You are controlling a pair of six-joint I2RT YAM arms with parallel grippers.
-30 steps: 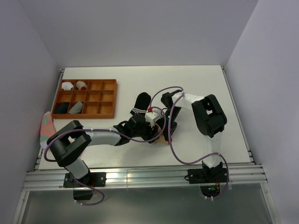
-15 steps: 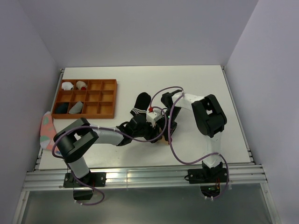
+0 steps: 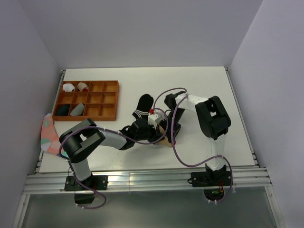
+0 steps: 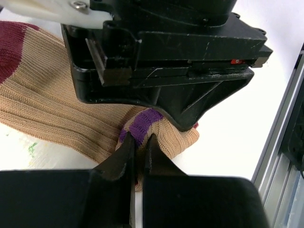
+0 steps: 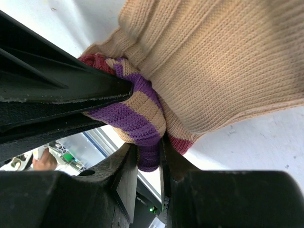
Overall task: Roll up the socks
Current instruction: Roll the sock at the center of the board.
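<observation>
The left arm's elbow has swung in toward the middle, and the left gripper [image 4: 138,146] has snapped closed on the purple-striped end of the tan sock [image 4: 52,109]. The right gripper [image 5: 148,156] pinches that same stripy end (a small fold, no real roll yet). The tan sock lies flat between the arms. The black sock [image 3: 144,102] waits just behind, unrolled. Most of the rolling is left, I think.

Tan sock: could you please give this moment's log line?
left end effector: shut on tan sock | right end effector: shut on tan sock
</observation>
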